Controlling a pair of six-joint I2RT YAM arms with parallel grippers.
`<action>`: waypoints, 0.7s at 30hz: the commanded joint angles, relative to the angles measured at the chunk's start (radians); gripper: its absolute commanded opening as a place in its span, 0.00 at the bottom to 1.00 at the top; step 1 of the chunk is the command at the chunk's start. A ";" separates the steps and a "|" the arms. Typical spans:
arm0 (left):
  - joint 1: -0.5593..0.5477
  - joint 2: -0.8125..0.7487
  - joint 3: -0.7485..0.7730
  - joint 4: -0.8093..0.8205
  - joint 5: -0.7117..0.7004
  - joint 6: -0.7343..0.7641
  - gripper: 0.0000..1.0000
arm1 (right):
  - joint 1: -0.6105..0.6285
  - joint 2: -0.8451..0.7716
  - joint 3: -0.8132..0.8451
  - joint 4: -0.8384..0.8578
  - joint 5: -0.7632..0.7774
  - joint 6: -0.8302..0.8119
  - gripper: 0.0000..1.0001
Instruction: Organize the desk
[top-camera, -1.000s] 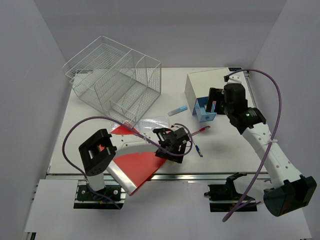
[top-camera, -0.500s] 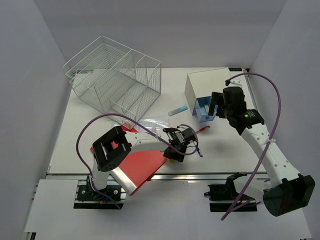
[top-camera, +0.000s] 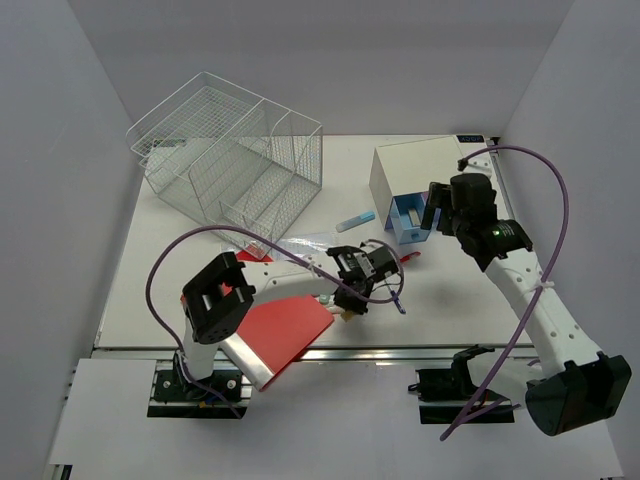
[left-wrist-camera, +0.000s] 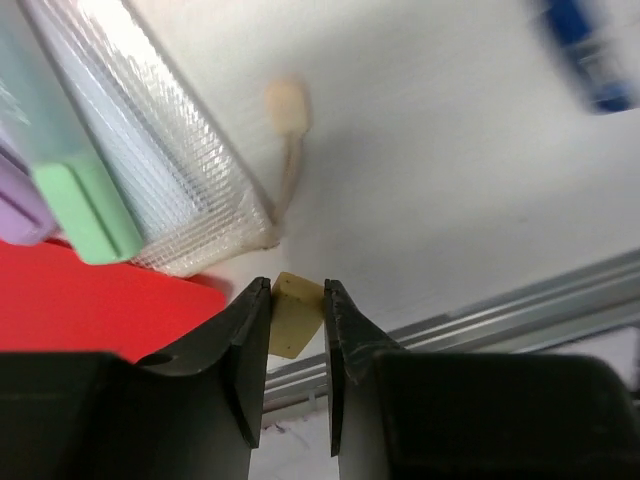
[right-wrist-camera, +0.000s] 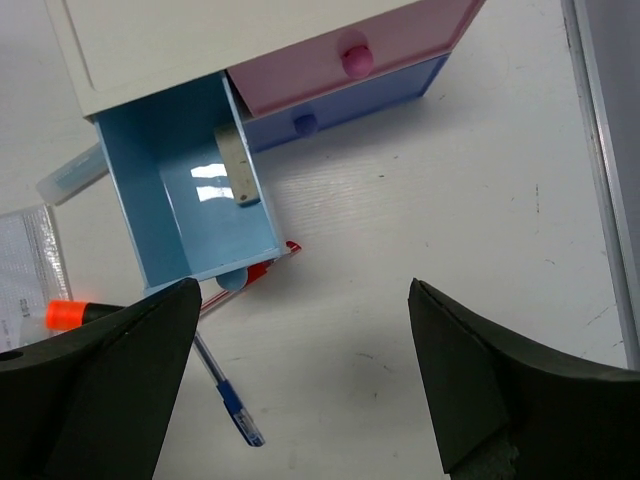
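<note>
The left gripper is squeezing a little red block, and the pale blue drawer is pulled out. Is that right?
Not quite. The block the left gripper squeezes is cream-coloured, not red; the red sheet lies beside it, ungripped. The left wrist view shows this. The pale blue drawer is indeed pulled out.

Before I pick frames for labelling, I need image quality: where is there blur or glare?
Left wrist view: the cream block between the fingers is sharp, the blue pen at top right is smeared. Right wrist view: a white glare patch on the floor of the open blue drawer. Top view: evenly lit, soft shadows on the desk.
</note>
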 joint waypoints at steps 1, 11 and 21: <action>-0.003 -0.142 0.125 -0.017 -0.089 0.082 0.03 | -0.021 -0.050 0.028 -0.001 0.050 0.046 0.89; 0.161 0.076 0.643 0.138 -0.169 0.304 0.04 | -0.073 -0.133 -0.007 -0.027 0.153 0.160 0.89; 0.252 0.215 0.812 0.410 -0.025 0.387 0.15 | -0.078 -0.148 -0.067 -0.035 0.119 0.203 0.90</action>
